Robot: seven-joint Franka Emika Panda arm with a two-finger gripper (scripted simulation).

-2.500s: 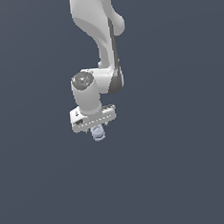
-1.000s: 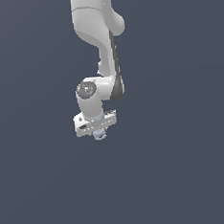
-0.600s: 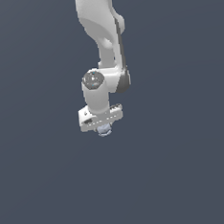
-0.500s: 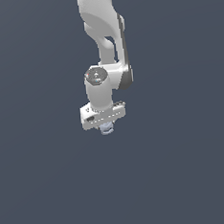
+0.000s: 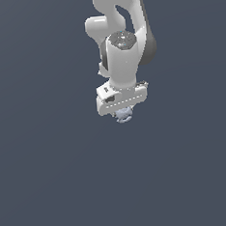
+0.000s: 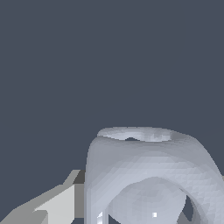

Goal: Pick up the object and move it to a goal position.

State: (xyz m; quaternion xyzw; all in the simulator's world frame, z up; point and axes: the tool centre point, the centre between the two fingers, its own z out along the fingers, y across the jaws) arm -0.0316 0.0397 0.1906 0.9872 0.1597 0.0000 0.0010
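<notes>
Since 2.5 s ago the white Franka arm [image 5: 123, 41] has swung toward the exterior view's right: the wrist then hung left of the frame's middle and now sits at its middle, and the hand has turned so its flat bar faces the camera more squarely. Throughout, the small load has stayed under the hand.

Exterior view: the white gripper [image 5: 123, 113] points down, and the tiny pale blue-grey knobbly object [image 5: 124, 115] peeks out just beneath its bar, touching it. Its jaws appear closed on that object, though the fingers themselves are hidden behind the bar. Around them is only a plain dark slate-blue backdrop [image 5: 48, 179].

Wrist view: the object [image 6: 148, 175] fills the near part of the frame as a pale ringed shell with a hollow middle. 1 grey-white finger [image 6: 52, 205] lies against its side.
</notes>
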